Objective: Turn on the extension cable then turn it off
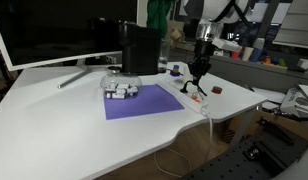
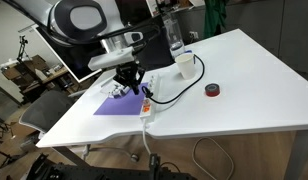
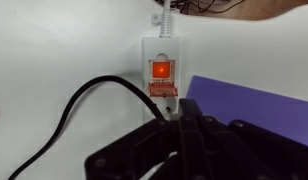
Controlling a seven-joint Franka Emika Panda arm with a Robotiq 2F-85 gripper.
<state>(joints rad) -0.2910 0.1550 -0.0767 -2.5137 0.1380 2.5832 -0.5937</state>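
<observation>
now the lit switch [image 3: 161, 69] lies just ahead of the pincer [image 3: 184, 125].
pincer closed, empty; extension cable [image 3: 156, 50] on the tabletop [image 3: 54, 50] runs lengthwise straight away from it, plug [image 3: 166, 95] between.

The arm [image 2: 79, 18] is bent over and downward; the gripper [image 3: 182, 128] is pointed down, its jaws drawn together.
</observation>
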